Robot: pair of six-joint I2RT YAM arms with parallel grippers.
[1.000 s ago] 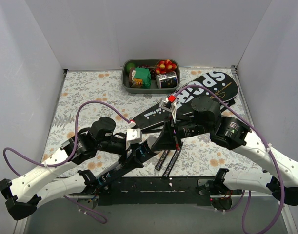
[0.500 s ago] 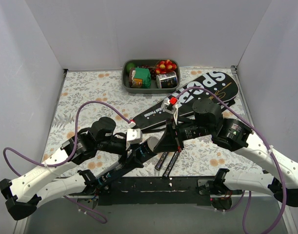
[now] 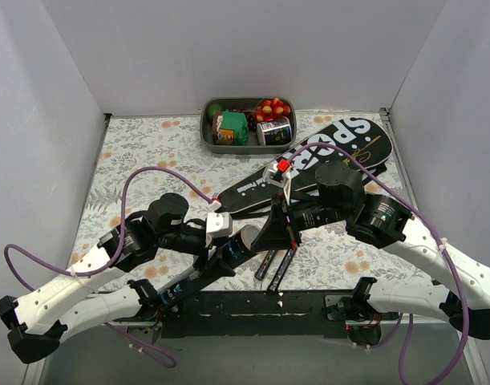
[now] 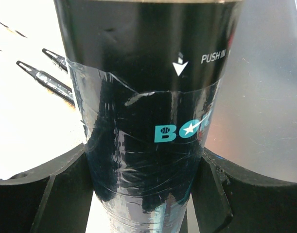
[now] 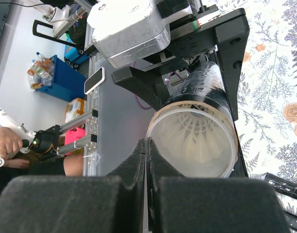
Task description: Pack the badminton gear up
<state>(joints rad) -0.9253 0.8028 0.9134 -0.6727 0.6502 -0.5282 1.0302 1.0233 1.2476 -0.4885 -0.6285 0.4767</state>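
Observation:
My left gripper (image 3: 231, 245) (image 4: 143, 194) is shut on a black shuttlecock tube (image 4: 148, 97) (image 3: 243, 241) lettered in teal, one finger on each side. In the right wrist view the tube's mouth (image 5: 193, 138) faces me, with white feather shuttlecocks inside behind a translucent rim. My right gripper (image 5: 146, 141) (image 3: 270, 228) is shut, its fingertips pressed together right at the left edge of that rim. The long black cover (image 3: 329, 151) lettered "SPORT" lies diagonally behind the arms. Two black racket handles (image 3: 275, 266) stick out toward the near edge; the racket heads are hidden.
A grey oval tray (image 3: 206, 135) of colourful toy food stands at the back centre. White walls close in the floral table (image 3: 140, 152) on three sides. A black rail (image 3: 253, 305) with the arm bases runs along the near edge. Purple cables loop over both arms.
Both arms have barely shifted. The left arm has stayed in place, and both grips look unchanged.

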